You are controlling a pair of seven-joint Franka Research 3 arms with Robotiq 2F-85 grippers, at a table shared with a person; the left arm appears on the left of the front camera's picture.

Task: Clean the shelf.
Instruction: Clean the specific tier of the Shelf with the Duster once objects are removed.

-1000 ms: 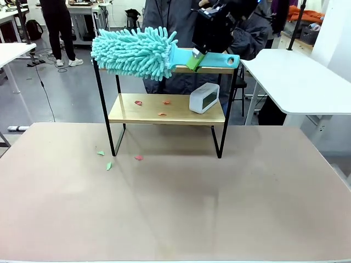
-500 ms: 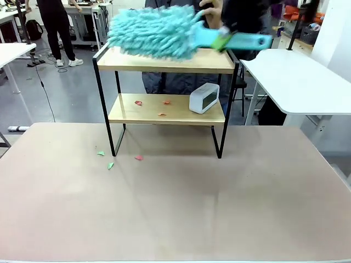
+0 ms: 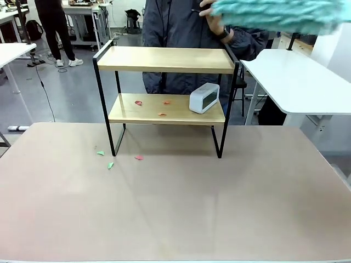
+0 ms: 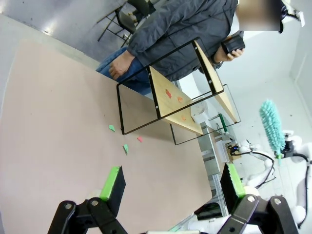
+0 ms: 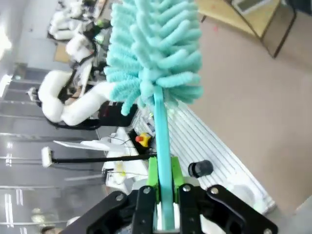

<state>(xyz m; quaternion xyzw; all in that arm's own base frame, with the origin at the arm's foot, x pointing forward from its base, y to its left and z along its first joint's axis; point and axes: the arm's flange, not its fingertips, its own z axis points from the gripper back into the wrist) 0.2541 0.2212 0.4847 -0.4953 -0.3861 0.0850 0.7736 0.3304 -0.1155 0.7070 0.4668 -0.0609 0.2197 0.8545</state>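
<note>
The shelf (image 3: 164, 59) stands at the table's far middle, its top board bare. On its lower board lie small red scraps (image 3: 162, 102) and a white clock (image 3: 204, 98). A fluffy teal duster (image 3: 279, 13) hangs blurred in the air at the top right, well above the shelf. My right gripper (image 5: 164, 175) is shut on the duster's teal handle, with the duster head (image 5: 156, 53) beyond it and a shelf corner (image 5: 229, 12) farther off. My left gripper (image 4: 171, 183) is open and holds nothing above the table, far from the shelf (image 4: 170, 92).
A person in a dark jacket (image 3: 181, 27) stands behind the shelf, one hand (image 3: 211, 16) raised near the duster. Green and red scraps (image 3: 109, 165) lie on the table by the shelf's left legs. A white table (image 3: 296, 82) stands at the right.
The duster has swung up and to the right, off the shelf's top board, and now hangs in the air at the top right. The scraps and clock have not moved.
</note>
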